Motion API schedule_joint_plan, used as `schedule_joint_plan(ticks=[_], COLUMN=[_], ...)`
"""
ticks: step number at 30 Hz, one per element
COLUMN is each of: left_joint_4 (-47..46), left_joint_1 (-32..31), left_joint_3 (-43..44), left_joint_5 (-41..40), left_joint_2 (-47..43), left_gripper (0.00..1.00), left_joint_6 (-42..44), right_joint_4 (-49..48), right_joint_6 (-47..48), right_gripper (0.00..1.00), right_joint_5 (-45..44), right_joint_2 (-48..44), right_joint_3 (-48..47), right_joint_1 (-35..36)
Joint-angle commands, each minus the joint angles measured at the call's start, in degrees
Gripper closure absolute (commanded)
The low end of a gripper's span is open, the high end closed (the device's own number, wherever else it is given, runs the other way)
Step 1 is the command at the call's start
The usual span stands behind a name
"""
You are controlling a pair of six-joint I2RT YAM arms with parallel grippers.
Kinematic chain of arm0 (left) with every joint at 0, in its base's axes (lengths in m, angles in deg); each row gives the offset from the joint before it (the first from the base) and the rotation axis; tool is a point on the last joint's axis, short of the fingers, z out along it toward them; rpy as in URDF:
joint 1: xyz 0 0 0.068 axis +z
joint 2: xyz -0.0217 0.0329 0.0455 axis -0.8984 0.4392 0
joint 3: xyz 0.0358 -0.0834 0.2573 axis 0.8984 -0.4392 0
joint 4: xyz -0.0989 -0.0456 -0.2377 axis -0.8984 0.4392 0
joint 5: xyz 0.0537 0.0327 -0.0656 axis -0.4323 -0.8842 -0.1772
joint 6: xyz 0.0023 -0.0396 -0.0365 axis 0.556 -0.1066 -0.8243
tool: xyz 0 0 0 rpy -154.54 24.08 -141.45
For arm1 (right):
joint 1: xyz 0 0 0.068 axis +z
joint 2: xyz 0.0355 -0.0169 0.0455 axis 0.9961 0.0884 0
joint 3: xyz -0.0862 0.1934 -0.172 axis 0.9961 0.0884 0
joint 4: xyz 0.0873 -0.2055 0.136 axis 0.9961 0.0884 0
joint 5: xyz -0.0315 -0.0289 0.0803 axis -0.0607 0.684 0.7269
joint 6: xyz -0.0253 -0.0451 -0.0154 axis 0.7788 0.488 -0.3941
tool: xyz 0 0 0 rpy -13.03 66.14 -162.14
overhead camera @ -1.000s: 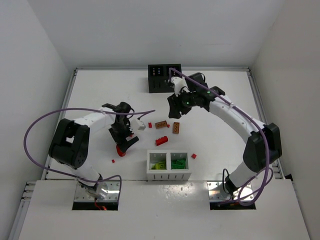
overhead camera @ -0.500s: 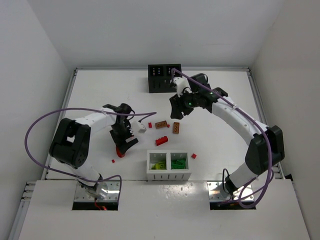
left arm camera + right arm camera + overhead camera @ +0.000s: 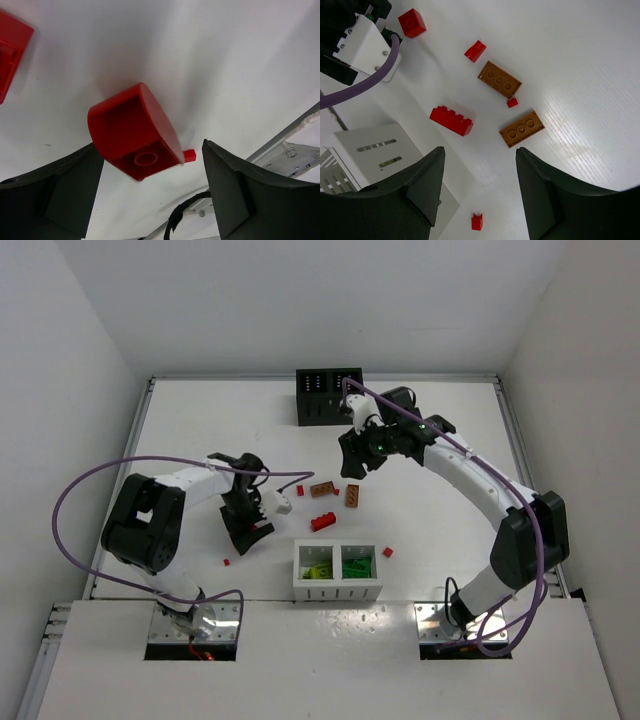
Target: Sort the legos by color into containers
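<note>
Scattered legos [image 3: 322,522] dot the white table [image 3: 200,420] between white walls [image 3: 300,300].

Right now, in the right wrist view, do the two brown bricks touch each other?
No, the upper brown brick and the lower brown brick lie apart, with a small red piece between them.

Between my left jaws sits a rounded red lego [image 3: 132,132], hollow side showing, close to one finger and apart from the other. A tiny red lego [image 3: 189,156] lies just beside it. Beyond the tips is a flat red lego [image 3: 11,47], cut by the edge.

Below my right jaws are two orange-brown bricks [image 3: 499,79] [image 3: 521,128], studs down, with a red speck [image 3: 512,102] between them. A long red brick [image 3: 451,120] lies nearer the white container [image 3: 375,150], which holds lime green legos [image 3: 320,571] and dark green legos [image 3: 356,567] in separate compartments. The black container [image 3: 328,395] stands behind those jaws.
</note>
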Motion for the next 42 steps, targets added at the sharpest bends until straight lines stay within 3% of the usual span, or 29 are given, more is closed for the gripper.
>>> schedule_joint_plan(ticks=[1, 11, 18, 24, 27, 30, 34, 38, 42], left_joint_4=[0.11, -1.56, -2.08, -1.56, -1.55, -2.87, -2.87, -2.87, -5.94], left_joint_1=[-0.49, -0.49, 0.2, 0.74, 0.74, 1.87, 1.88, 1.88, 1.35], left_joint_3=[-0.47, 3.04, 7.43, 16.3, 25.08, 40.68, 55.04, 74.96, 82.75], left_joint_5=[1.0, -0.05, 1.61, 7.76, 9.0, 9.62, 10.32, 9.1, 5.59], left_joint_2=[-0.01, 1.04, -1.94, -4.5, -1.96, 7.41, 16.93, 28.44, 35.84], left_gripper=[0.18, 0.44, 0.74, 0.8, 0.83, 0.83, 0.83, 0.83, 0.83], left_joint_6=[1.31, -1.76, -2.3, -3.78, -8.61, -17.12, -23.55, -27.69, -29.46], right_joint_4=[-1.85, -1.86, -2.38, -3.43, -4.92, -5.9, -6.43, -5.9, -5.9], right_joint_6=[0.61, 0.61, 1.14, 1.14, -0.26, -2.37, -3.51, -3.52, -4.74], right_gripper=[0.41, 0.41, 0.42, 0.43, 0.43, 0.43, 0.43, 0.43, 0.43], right_joint_5=[0.37, 0.9, 0.9, -0.85, -4.1, -7.53, -8.06, -8.85, -10.17], right_joint_2=[-0.85, -0.85, -0.85, -1.38, -1.9, -1.9, -1.21, 0.11, 1.35], right_joint_3=[-0.45, 0.08, 0.6, 1.13, 1.13, 1.13, -0.97, -3.25, -5.37], right_joint_1=[-0.26, -0.26, -0.26, -0.26, -0.79, -1.41, -2.46, -3.68, -4.83])
